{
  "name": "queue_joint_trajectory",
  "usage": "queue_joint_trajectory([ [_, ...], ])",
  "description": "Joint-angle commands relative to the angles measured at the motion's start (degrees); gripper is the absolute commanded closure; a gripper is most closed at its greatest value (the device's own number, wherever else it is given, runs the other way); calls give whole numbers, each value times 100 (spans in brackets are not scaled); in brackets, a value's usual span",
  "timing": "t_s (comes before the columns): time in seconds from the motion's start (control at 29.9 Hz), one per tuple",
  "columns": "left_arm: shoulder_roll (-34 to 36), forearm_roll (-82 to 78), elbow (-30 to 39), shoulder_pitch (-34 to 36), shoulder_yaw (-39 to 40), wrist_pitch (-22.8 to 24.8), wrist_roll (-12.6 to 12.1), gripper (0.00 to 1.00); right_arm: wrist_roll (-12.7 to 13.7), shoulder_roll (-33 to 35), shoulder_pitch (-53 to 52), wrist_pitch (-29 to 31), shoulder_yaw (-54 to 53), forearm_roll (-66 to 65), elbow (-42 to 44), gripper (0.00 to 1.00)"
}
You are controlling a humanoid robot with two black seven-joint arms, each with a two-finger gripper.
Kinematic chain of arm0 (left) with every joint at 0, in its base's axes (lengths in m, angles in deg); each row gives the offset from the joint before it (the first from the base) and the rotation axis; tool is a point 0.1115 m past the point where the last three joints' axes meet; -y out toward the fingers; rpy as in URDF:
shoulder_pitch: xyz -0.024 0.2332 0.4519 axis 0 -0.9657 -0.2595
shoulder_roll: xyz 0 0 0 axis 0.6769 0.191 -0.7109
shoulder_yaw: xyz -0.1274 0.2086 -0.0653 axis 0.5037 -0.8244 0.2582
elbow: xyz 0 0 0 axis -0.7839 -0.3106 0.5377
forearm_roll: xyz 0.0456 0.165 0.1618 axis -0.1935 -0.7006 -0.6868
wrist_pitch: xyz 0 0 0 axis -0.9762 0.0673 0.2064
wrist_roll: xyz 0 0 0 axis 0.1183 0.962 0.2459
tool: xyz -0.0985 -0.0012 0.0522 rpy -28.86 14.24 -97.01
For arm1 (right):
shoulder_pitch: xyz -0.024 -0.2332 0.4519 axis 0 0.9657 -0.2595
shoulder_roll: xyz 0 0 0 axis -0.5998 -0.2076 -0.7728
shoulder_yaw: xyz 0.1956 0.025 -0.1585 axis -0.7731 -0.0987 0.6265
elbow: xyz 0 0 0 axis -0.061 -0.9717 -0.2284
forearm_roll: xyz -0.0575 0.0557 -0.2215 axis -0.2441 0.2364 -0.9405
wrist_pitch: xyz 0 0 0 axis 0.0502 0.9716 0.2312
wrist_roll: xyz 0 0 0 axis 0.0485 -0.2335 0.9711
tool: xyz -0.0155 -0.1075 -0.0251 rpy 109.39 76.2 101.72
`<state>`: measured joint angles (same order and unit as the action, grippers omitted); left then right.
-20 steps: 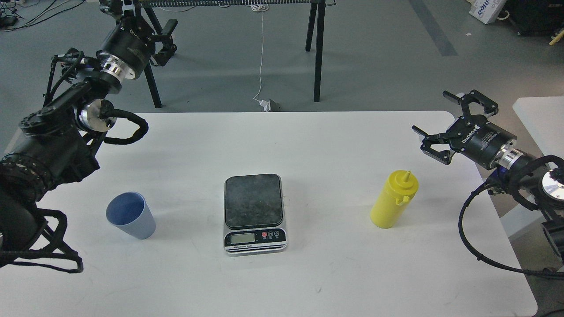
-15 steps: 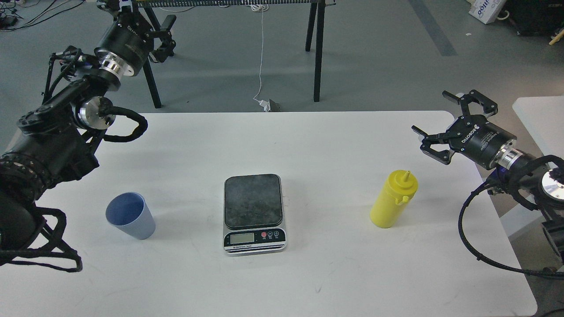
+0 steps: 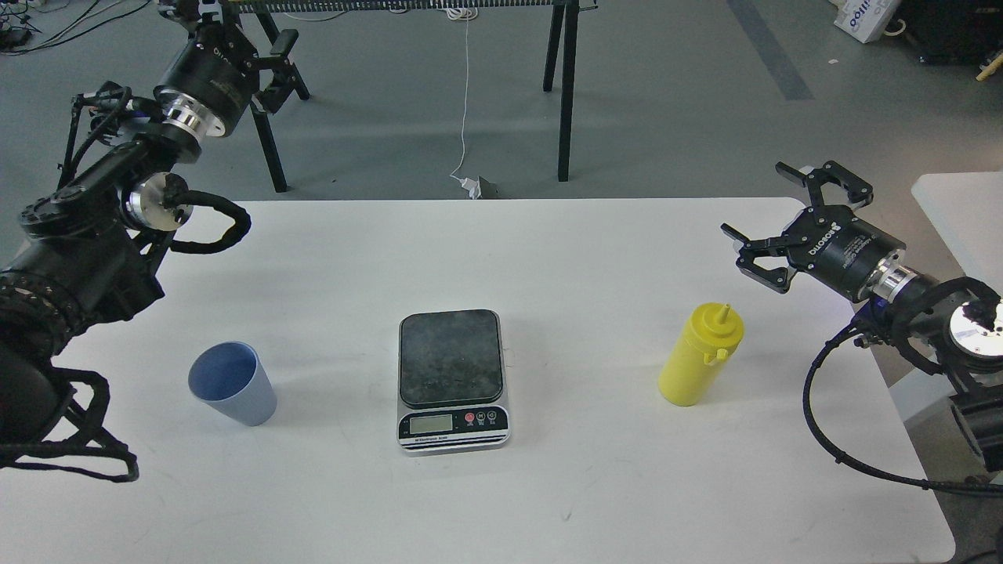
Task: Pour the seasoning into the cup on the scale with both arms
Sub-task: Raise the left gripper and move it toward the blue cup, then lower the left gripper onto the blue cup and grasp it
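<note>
The yellow seasoning bottle [image 3: 700, 355] stands upright on the right of the white table [image 3: 548, 243], its cap hanging at the side. The light blue cup [image 3: 233, 384] stands upright at the left front. The scale [image 3: 450, 368] lies between them with nothing on its dark platform. My right gripper [image 3: 772, 213] is open and empty, above and to the right of the bottle, apart from it. My left gripper [image 3: 235, 23] is open and empty, raised beyond the table's far left corner, far from the cup.
Black trestle legs [image 3: 560, 94] stand on the grey floor behind the table, with a white cable [image 3: 464, 102] hanging down. A second white table [image 3: 960, 211] sits at the right edge. My right arm's cable loop [image 3: 823, 423] hangs over the table's right side.
</note>
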<state>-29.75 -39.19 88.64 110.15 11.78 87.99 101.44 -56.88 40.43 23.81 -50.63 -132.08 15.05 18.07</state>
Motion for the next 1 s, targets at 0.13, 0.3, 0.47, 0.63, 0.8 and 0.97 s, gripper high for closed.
queue_joint_trajectory([
  [0.13,771,-2204,87,456,-187,-2,-1,0,0,-88,-2,0,6,0,1,1],
  [0.3,1535,-4576,1147,1125,-661,-2,-1,0,0,-70,-2,0,-3,0,1,1],
  [0.47,2792,-7888,3703,1337,-1268,-2,-1,0,0,-70,51,0,-12,0,1,1],
  [0.63,3031,-9923,5192,1310,-2303,-2,-1,0,0,-70,77,0,-12,9,9,1],
  [0.8,3101,-10110,5378,1284,-3245,-2,-1,0,0,-70,104,0,-12,9,27,1],
  [0.97,3119,-10127,5378,995,-3536,-2,-1,0,0,-44,156,0,-12,0,36,1],
])
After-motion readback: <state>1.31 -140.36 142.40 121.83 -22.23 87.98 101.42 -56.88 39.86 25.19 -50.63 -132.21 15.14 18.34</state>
